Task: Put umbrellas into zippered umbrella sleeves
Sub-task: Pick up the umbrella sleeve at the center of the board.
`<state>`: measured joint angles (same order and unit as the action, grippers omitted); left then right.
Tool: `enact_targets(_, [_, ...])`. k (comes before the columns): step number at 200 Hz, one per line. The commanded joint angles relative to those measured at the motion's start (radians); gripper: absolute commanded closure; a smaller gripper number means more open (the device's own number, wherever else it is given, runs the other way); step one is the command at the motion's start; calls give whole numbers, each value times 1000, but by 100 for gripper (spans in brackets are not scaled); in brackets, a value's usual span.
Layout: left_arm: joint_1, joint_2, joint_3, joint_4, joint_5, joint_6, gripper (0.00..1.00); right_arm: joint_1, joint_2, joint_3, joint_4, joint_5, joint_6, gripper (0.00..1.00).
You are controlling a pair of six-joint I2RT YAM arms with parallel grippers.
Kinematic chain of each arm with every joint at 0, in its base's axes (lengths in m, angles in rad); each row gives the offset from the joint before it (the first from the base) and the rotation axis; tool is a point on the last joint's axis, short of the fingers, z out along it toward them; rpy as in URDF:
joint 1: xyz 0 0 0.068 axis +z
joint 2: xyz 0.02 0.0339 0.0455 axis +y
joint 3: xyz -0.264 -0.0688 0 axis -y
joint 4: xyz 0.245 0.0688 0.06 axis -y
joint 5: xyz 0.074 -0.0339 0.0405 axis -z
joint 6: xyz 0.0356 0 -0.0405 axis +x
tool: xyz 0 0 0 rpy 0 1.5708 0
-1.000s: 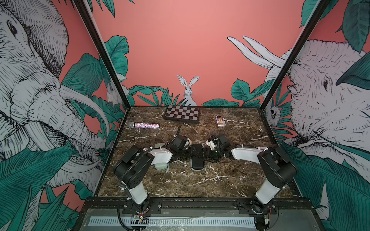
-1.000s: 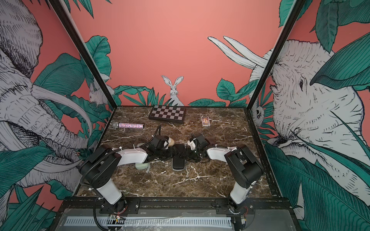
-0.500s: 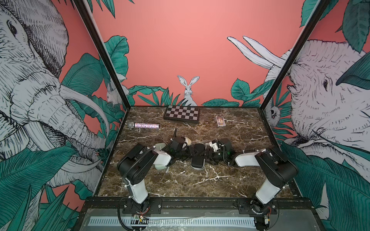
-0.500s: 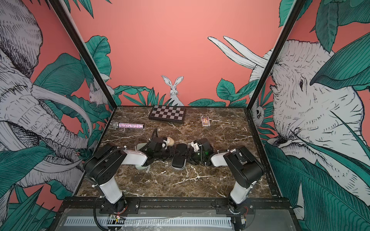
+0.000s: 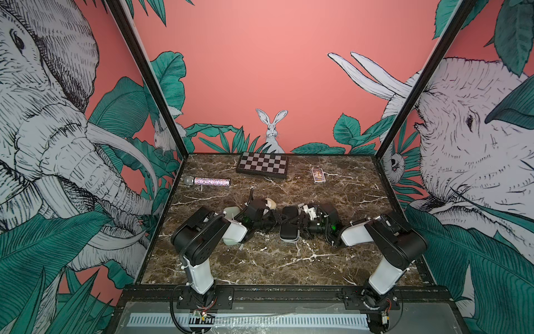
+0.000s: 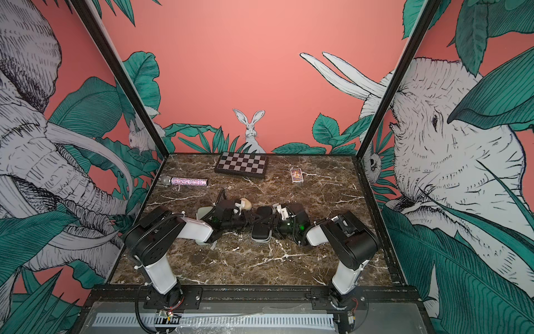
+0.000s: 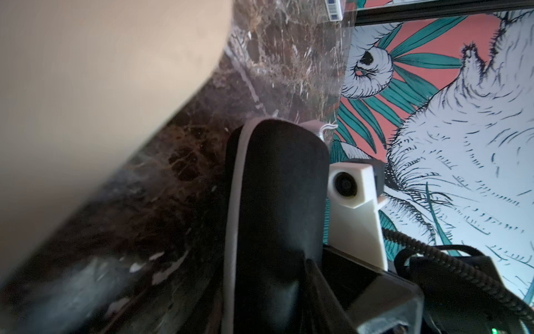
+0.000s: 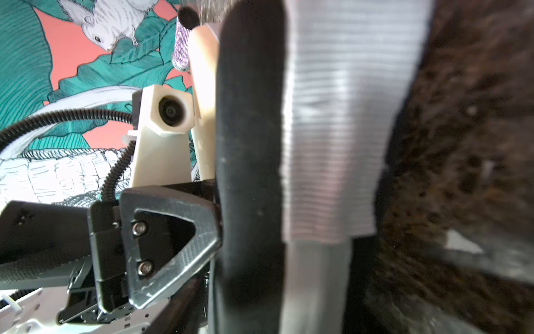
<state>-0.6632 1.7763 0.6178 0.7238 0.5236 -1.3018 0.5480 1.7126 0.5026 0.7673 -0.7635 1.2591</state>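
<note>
Both arms reach in low over the dark brown marble-pattern tabletop (image 5: 274, 266). At the middle of it lies the black oblong zippered sleeve with a pale grey rim (image 5: 289, 224), long axis running twelve to six. The left gripper (image 5: 273, 223) is at the sleeve's nine o'clock side and the right gripper (image 5: 303, 225) at its three o'clock side, both hard up against it.

From the right wrist view, one grey triangular finger (image 8: 185, 254) of the left gripper lies against the sleeve's black shell (image 8: 248, 144). I cannot tell whether either pair of fingers is spread or pinching.

A smooth cream rounded piece (image 5: 270, 204) pokes up at the sleeve's eleven o'clock. I can't tell if it is an umbrella or a sleeve. A pale mint-green rounded case (image 5: 231, 211) sits at nine o'clock, partly under the left arm.

Along the back are a glittery purple microphone (image 5: 209, 181) at ten o'clock, a black-and-grey checkered board box (image 5: 263, 164) at twelve, and a small printed card box (image 5: 318, 175) at one.
</note>
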Motion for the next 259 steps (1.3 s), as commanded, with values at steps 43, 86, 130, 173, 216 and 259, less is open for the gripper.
enact_targets(43, [41, -198, 14, -99, 51, 81, 44, -17, -146, 48, -31, -63, -16, 64])
enact_targets(86, [64, -213, -15, -5, 65, 38, 31, -4, -211, 157, -83, -147, -41, 65])
enact_targets(130, [69, -210, 21, 110, 70, -34, 31, 16, -199, 215, -23, -191, 7, 67])
enact_targets(173, [81, -190, 33, 197, 59, -76, 51, 19, -189, 233, 35, -211, 39, 67])
enact_targets(216, [132, -167, 100, 232, 132, -87, 86, 12, -245, 262, -113, -204, -44, 38])
enact_targets(259, [228, -229, 236, -2, 284, 153, 97, -109, -439, 273, -583, -102, -446, 22])
